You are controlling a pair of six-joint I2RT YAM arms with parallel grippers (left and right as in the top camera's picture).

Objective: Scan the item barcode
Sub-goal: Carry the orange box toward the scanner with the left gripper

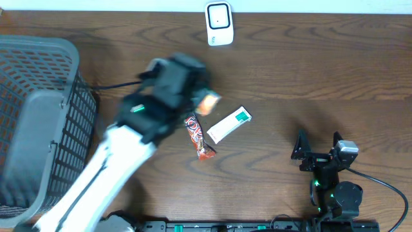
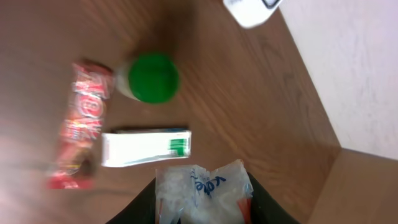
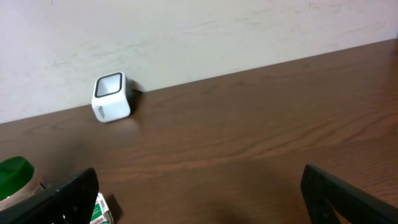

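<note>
My left gripper (image 2: 203, 200) is shut on the item, a clear plastic packet (image 2: 200, 190) with blue writing and orange edges. In the overhead view this arm is blurred, and the packet (image 1: 208, 102) hangs over the table's middle. The white barcode scanner (image 1: 219, 24) stands at the far edge, some way beyond the packet; it also shows at the top of the left wrist view as the scanner (image 2: 250, 10). My right gripper (image 1: 318, 152) rests open near the front right, nothing between its fingers, with the scanner (image 3: 112, 97) far ahead of it.
On the table below the left gripper lie a red snack bar (image 2: 80, 124), a white and green box (image 2: 146, 147) and a green-capped bottle (image 2: 151, 78). A grey mesh basket (image 1: 38, 122) fills the left side. A pale wall borders the far edge.
</note>
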